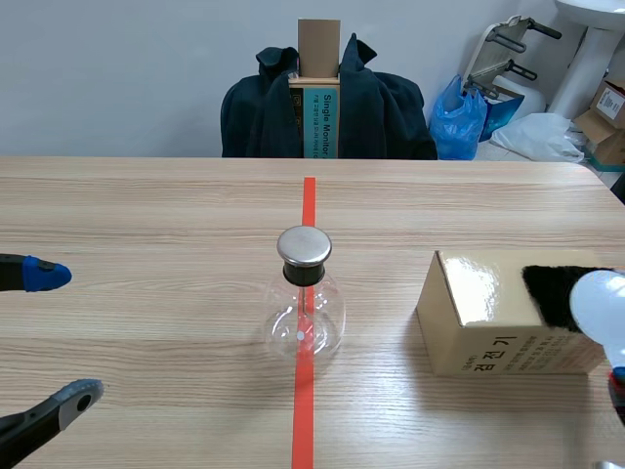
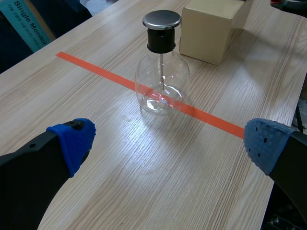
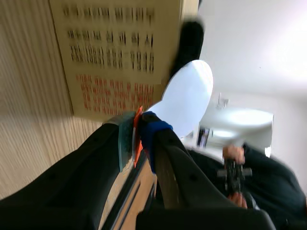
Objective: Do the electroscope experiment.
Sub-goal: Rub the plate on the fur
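The electroscope (image 1: 305,293), a clear glass flask with a metal cap and a black stopper, stands on the red tape line at the table's middle. It also shows ahead of my left gripper (image 2: 170,143) in the left wrist view, as the electroscope (image 2: 162,72). My left gripper (image 1: 61,335) is open near the table's left edge, holding nothing. My right gripper (image 3: 139,132) is shut on the orange-red neck of a white balloon-like thing (image 3: 187,98). That white thing (image 1: 604,308) rests against a black furry cloth (image 1: 557,293) on top of a tan cardboard box (image 1: 488,322).
The tan box (image 2: 211,28) stands right of the flask, a short gap away. Behind the table's far edge are a chair with a dark jacket (image 1: 391,112) and a blue bag (image 1: 459,122). The bare wooden table (image 1: 156,254) lies between my left gripper and the flask.
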You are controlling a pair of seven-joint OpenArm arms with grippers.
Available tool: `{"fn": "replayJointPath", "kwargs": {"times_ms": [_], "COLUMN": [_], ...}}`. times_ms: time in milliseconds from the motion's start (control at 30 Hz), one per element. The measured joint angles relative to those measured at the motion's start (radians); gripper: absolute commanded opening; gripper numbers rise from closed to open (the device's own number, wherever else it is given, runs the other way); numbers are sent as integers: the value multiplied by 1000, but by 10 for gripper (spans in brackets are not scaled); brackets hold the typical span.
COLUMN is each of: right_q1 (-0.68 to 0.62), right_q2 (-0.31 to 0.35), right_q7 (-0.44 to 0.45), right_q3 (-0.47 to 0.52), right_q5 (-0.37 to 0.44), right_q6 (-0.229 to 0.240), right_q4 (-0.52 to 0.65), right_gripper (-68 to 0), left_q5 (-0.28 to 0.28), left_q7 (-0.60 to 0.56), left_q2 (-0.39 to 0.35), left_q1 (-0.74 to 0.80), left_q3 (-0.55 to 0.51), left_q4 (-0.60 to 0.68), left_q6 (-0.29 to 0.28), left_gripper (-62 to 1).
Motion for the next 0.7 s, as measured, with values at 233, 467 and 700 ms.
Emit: {"fn": "replayJointPath", "kwargs": {"times_ms": [233, 467, 700], "right_q1": [3, 3, 3], "right_q2": [-1, -1, 2], "right_q7": [47, 30, -16], "right_q3": [-3, -3, -3], "right_q5": [-8, -8, 6], "right_q6": [0, 0, -20], "right_q4": [0, 0, 0], "right_gripper": [-667, -667, -667], "left_q5": [0, 0, 0], "left_q7": [0, 0, 0], "left_q2": [0, 0, 0], "left_q1": [0, 0, 0], "left_q3": [0, 0, 0], "left_q4": [0, 0, 0], "left_q6": [0, 0, 0], "left_gripper": [14, 14, 14]}}
